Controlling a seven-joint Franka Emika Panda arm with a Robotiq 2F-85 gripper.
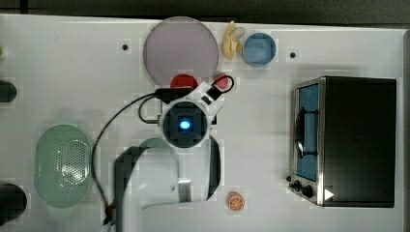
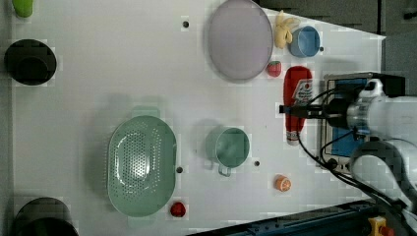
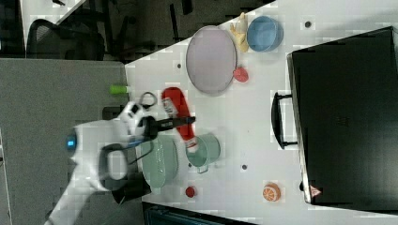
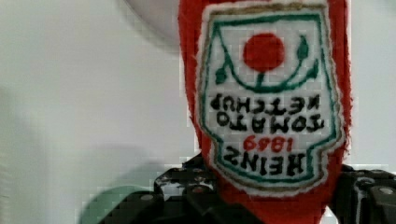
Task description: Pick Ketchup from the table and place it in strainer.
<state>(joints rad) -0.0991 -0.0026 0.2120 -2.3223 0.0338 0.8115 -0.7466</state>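
The tool (image 4: 271, 205) is clamped on the ketchup bottle (image 2: 296, 98), lifted off the white table (image 2: 98, 88). The green strainer (image 2: 141, 164), its destination, sits well apart.

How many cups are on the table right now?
2: a green cup right of the strainer in the left view, a blue cup beside the banana. None seems hidden.

My arm (image 1: 159, 183) is glossy white with dark joint rings, a blue light glows on top, black cables trail, and my pincer (image 2: 295, 110) is black.
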